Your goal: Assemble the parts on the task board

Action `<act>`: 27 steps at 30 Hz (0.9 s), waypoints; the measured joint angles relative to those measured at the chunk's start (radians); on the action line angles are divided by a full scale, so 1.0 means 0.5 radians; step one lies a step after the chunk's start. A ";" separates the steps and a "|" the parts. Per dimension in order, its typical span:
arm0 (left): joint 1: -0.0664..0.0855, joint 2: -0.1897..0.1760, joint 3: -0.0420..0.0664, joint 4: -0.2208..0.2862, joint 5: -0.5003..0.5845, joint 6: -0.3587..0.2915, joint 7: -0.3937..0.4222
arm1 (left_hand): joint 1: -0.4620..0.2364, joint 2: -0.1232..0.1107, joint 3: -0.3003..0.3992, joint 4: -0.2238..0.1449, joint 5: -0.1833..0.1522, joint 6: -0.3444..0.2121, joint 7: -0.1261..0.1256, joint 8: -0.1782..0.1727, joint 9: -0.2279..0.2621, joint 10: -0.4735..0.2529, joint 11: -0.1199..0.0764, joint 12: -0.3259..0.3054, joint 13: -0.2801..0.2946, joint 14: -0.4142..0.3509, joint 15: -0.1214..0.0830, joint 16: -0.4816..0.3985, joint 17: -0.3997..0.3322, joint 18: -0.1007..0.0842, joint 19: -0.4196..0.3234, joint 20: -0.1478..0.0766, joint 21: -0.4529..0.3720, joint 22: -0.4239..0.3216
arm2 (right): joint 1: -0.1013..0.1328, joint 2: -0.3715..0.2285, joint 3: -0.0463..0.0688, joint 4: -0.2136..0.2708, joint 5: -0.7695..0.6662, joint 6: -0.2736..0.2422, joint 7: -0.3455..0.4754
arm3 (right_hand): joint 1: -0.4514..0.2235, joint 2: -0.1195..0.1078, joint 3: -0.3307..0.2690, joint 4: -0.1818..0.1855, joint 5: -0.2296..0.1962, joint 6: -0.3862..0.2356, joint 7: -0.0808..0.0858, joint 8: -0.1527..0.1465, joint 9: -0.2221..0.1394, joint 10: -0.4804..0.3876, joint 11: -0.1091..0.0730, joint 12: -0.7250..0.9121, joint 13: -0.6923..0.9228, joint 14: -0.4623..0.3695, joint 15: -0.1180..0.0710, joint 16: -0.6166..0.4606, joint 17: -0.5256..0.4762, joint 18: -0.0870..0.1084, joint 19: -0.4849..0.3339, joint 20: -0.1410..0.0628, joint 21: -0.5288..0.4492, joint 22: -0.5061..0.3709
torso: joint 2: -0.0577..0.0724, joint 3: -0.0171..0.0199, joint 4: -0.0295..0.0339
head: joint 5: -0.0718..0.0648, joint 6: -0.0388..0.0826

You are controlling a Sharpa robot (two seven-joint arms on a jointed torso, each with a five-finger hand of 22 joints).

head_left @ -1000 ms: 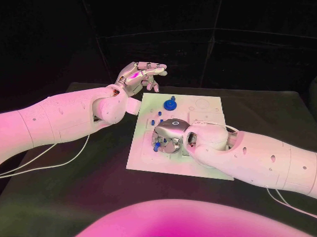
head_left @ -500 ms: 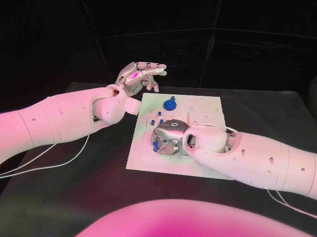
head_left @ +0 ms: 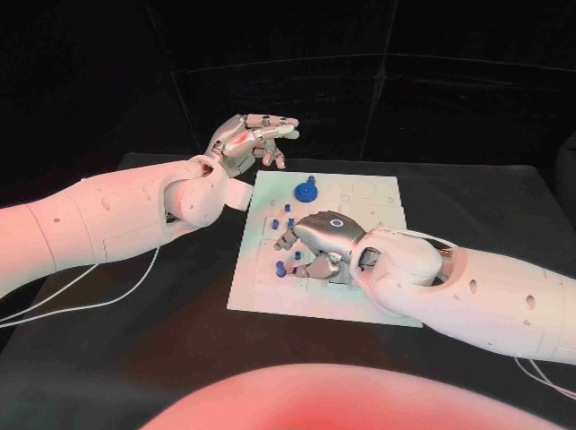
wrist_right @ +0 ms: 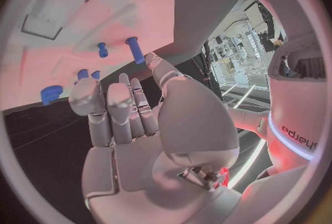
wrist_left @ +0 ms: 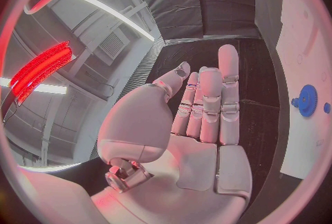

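Right robot hand [head_left: 324, 244] low over the board [head_left: 365, 300]; left robot hand [head_left: 250, 137] raised beyond its far left corner.

The white board lay flat mid-table [head_left: 133, 340], its long axis running away from the robot. A round blue part [head_left: 308, 190] sat near the far edge, and small blue pegs [head_left: 280, 222] stood upright in a loose row along the board's left side. In the right wrist view one peg [wrist_right: 135, 50] showed as a short cylinder, long axis upright from the board, just beside the fingertips [wrist_right: 118, 95]. The right robot hand hung palm down over the pegs, fingers spread apart, gripping nothing visible. The left robot hand was held above the table, off the board, fingers loosely curled and empty.
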 measured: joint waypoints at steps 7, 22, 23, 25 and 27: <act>0.000 -0.010 0.000 0.003 0.000 0.000 -0.002 | 0.000 0.000 0.000 0.000 0.000 0.000 0.000 0.000 0.000 0.000 0.000 0.000 0.000 0.000 0.000 0.000 0.000 0.000 0.000 0.000 0.000 0.000 | 0.091 -0.349 0.055 0.190 0.235 -0.134 0.011 | 0.013 0.023 -0.107 0.042 0.029 0.057 0.025 0.048 0.022 0.130 -0.021 0.182 0.033 0.009 -0.008 0.004 0.014 0.027 0.042 -0.016 0.034 0.037 | -0.010 -0.0052 -0.009 | -0.058 0.033; 0.000 -0.026 -0.015 0.027 0.000 0.000 -0.004 | 0.000 0.000 0.000 0.000 0.000 0.000 0.000 0.000 0.000 0.000 0.000 0.003 0.000 -0.001 0.001 0.000 -0.001 0.000 0.000 0.000 0.000 0.000 | 0.124 -0.844 0.062 0.362 0.774 -0.166 -0.361 | -0.177 0.092 -0.542 0.438 0.170 0.223 -0.078 0.396 0.114 0.707 -0.166 1.818 1.596 0.036 -0.123 0.484 0.641 -0.084 0.369 -0.120 0.466 0.340 | -0.039 -0.0113 -0.056 | -0.233 0.084; 0.000 -0.028 -0.017 0.029 0.000 0.000 -0.004 | 0.000 0.000 0.000 0.000 0.000 0.000 0.000 0.000 0.000 -0.005 0.005 0.010 0.000 -0.005 0.005 0.000 -0.003 0.000 0.000 0.000 0.000 -0.002 | 0.122 -0.853 0.062 0.364 0.777 -0.161 -0.395 | -0.183 0.097 -0.568 0.464 0.170 0.223 -0.078 0.414 0.118 0.713 -0.167 1.876 1.670 0.033 -0.125 0.492 0.652 -0.084 0.376 -0.126 0.475 0.340 | -0.040 -0.0104 -0.057 | -0.237 0.084; 0.000 -0.031 -0.019 0.033 0.000 0.000 -0.004 | 0.000 0.000 0.000 0.000 0.000 0.000 0.000 0.000 0.000 -0.007 0.007 0.015 0.000 -0.007 0.007 0.000 -0.005 0.000 0.000 0.000 0.000 -0.003 | 0.111 -0.864 0.061 0.369 0.778 -0.150 -0.464 | -0.183 0.097 -0.611 0.507 0.162 0.214 -0.087 0.449 0.126 0.713 -0.167 1.953 1.774 0.033 -0.125 0.498 0.664 -0.084 0.376 -0.126 0.481 0.340 | -0.042 -0.0102 -0.060 | -0.246 0.084; 0.000 -0.034 -0.022 0.036 0.000 0.000 -0.004 | 0.000 0.000 0.000 0.000 0.000 0.000 0.000 0.000 0.000 -0.007 0.007 0.015 0.000 -0.007 0.007 0.000 -0.005 0.000 0.000 0.000 0.000 -0.003 | 0.094 -0.867 0.059 0.375 0.773 -0.131 -0.541 | -0.183 0.097 -0.652 0.548 0.157 0.208 -0.093 0.479 0.133 0.713 -0.167 2.007 1.853 0.033 -0.125 0.513 0.679 -0.084 0.392 -0.125 0.492 0.340 | -0.042 -0.0102 -0.062 | -0.250 0.084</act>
